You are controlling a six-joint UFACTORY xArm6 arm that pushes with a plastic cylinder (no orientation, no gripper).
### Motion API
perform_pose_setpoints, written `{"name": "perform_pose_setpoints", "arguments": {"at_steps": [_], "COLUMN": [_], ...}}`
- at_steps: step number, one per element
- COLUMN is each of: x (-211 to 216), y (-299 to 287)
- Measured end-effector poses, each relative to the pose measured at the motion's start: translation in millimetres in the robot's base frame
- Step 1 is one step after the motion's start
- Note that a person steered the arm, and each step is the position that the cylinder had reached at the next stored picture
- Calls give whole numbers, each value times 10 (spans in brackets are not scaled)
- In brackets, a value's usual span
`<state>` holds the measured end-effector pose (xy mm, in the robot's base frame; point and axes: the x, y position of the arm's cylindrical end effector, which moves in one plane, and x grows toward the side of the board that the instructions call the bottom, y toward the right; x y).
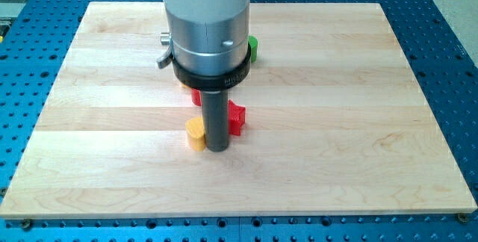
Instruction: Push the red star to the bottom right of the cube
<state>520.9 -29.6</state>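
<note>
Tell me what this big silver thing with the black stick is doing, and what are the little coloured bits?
It is a robot arm. It has no hand and holds nothing: it ends in a dark rod, and my tip slides on the wooden board to push blocks. There is one picture, taken from in front of and above the board. A yellow block touches the tip on the view's left. A red block, maybe the star, sits just right of the rod. Another red piece and a green block peek out behind the arm, mostly hidden.
</note>
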Motion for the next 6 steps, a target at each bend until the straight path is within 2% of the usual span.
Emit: {"name": "perform_pose_setpoints", "arguments": {"at_steps": [1,3,5,6], "x": [-222,84,-429,-47], "y": [16,787,520,616]}}
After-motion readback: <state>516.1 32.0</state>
